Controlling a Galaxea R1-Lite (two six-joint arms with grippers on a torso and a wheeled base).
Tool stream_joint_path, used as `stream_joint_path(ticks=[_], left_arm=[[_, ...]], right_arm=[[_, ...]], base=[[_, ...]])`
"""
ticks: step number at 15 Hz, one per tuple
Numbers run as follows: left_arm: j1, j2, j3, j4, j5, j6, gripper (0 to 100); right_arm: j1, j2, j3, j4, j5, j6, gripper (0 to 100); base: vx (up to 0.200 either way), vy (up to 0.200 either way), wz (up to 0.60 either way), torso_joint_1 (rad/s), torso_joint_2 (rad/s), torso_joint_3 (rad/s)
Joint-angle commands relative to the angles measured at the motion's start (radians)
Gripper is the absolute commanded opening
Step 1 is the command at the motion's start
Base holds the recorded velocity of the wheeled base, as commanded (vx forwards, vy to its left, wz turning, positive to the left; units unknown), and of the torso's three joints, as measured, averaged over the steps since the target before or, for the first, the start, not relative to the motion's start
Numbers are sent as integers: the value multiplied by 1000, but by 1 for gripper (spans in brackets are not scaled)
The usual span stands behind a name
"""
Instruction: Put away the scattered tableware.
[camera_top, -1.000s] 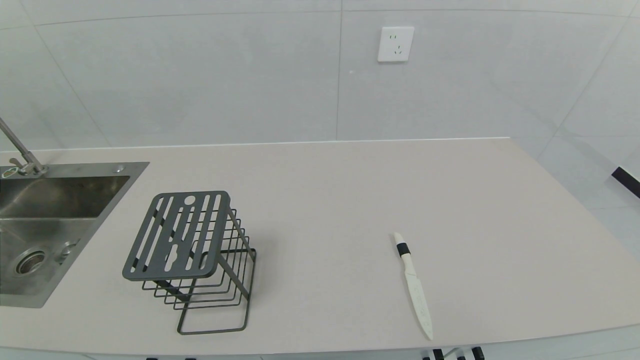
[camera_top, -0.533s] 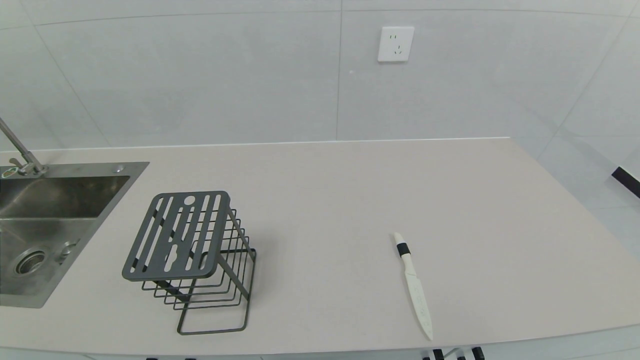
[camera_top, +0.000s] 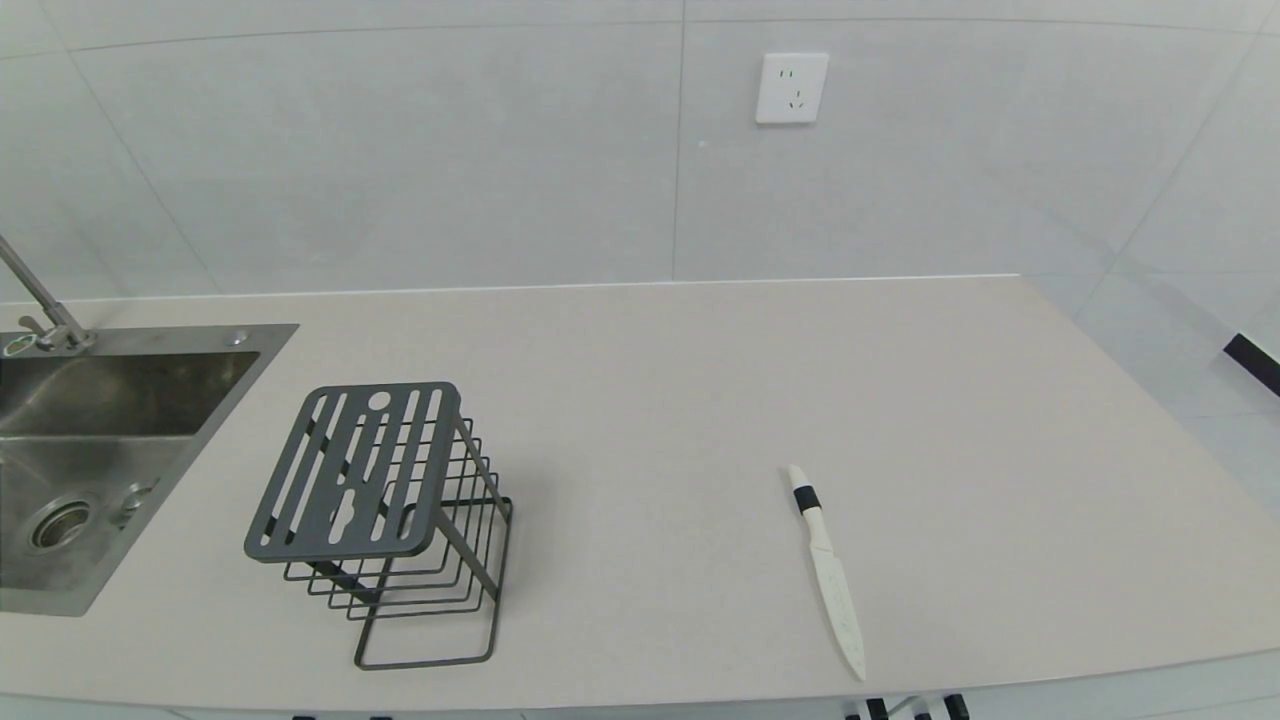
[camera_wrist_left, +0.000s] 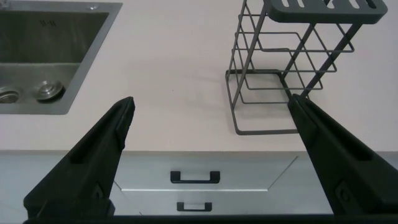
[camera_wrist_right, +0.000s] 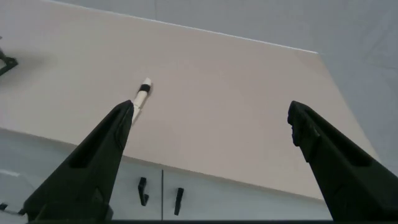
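**A:** Going big to small: the countertop (camera_top: 700, 400); the slotted knife rack (camera_top: 350, 470) beside the sink (camera_top: 120, 400); the white knife (camera_top: 826, 570) lying flat, well apart, near the front edge.

**B:** The left gripper (camera_wrist_left: 211, 102) and right gripper (camera_wrist_right: 211, 112) both gape wide, empty; I'd grab the handle with the right one and keep it level. The blade print's unreadable.

Head camera high over the counter (camera_top: 700, 400), facing forward and down toward the wall (camera_top: 400, 150), left wrist camera low off the front edge, sharing rack (camera_top: 350, 470) and sink (camera_top: 120, 390) with it, right wrist camera likewise, sharing the knife (camera_top: 828, 570)
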Motion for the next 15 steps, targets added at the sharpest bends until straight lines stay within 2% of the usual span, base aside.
stream_joint_path(ticks=[1,3,7,10,15], left_arm=[[0,2,0,0,0,0,100],[0,2,0,-2,1,-3,100],[2,2,0,-2,1,-9,100],[2,2,0,0,1,-8,100],[0,2,0,1,1,-8,100]], right_arm=[[3,230,-148,0,67,-29,100],[4,414,-197,-89,110,-103,100],[162,730,-201,-260,108,-113,100],[219,885,-220,-384,107,-115,100],[317,968,-243,-378,108,-115,100]], base=[[0,0,0,0,0,0],[0,0,0,0,0,0],[0,0,0,0,0,0],[0,0,0,0,0,0],[0,0,0,0,0,0]])
